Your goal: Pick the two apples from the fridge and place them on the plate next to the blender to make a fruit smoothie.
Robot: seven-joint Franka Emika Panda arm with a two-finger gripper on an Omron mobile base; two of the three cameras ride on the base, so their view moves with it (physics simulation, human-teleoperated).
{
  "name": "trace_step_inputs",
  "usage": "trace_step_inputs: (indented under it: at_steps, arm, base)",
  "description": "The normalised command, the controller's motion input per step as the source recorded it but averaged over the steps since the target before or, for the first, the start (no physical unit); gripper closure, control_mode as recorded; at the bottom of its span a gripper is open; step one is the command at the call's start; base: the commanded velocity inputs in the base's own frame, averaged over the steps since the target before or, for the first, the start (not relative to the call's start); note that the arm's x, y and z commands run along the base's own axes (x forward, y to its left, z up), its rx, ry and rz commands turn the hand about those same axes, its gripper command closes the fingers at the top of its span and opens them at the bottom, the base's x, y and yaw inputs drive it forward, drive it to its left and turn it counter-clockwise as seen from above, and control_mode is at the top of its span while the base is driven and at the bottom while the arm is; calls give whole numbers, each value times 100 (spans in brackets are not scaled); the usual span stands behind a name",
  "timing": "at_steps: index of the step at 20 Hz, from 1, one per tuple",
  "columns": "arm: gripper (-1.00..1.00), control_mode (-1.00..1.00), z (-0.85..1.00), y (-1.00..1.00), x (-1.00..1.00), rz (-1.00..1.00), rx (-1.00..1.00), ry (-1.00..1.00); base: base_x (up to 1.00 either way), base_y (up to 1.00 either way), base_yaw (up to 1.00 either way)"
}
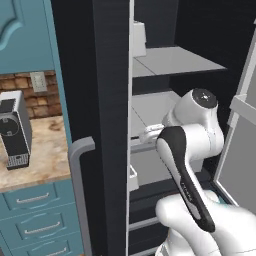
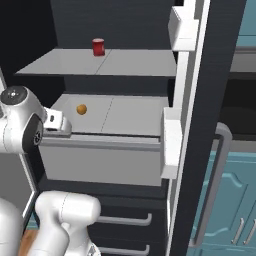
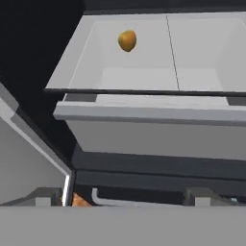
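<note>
The fridge (image 2: 125, 20) stands open in front of me, with grey shelves and drawers inside. A yellow-orange apple (image 2: 81, 109) lies at the left of the middle shelf; in the hand view this apple (image 3: 127, 40) sits up top, far from the fingers. My gripper (image 3: 122, 198) hovers outside and slightly higher than that shelf, in front of its left edge. Its tips stand wide apart, open, with nothing between them. From the right base view my gripper (image 2: 67, 129) is at the shelf's front left corner. The plate and the blender are out of view.
A red can (image 2: 98, 46) stands on the upper shelf. Open fridge doors flank the arm: one with a grey bar handle (image 1: 80, 175), the other carrying white door bins (image 2: 172, 145). A silver-black coffee machine (image 1: 14, 130) sits on the counter at left. Dark drawers (image 2: 125, 220) lie below.
</note>
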Motion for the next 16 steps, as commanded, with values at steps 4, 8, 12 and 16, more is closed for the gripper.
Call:
trace_step_inputs:
  at_steps: [4,8,12,16]
  arm:
    - [-100,-100,1,35,81,-7,8,-6]
    - [-100,-100,0,17,100,-16,1,-5]
    - [-100,-100,0,0,97,-15,0,-3]
    - [-100,-100,-10,0,78,-1,0,0]
  base:
    - [0,0,0]
    - [0,0,0]
    - [0,0,0]
    - [0,0,0]
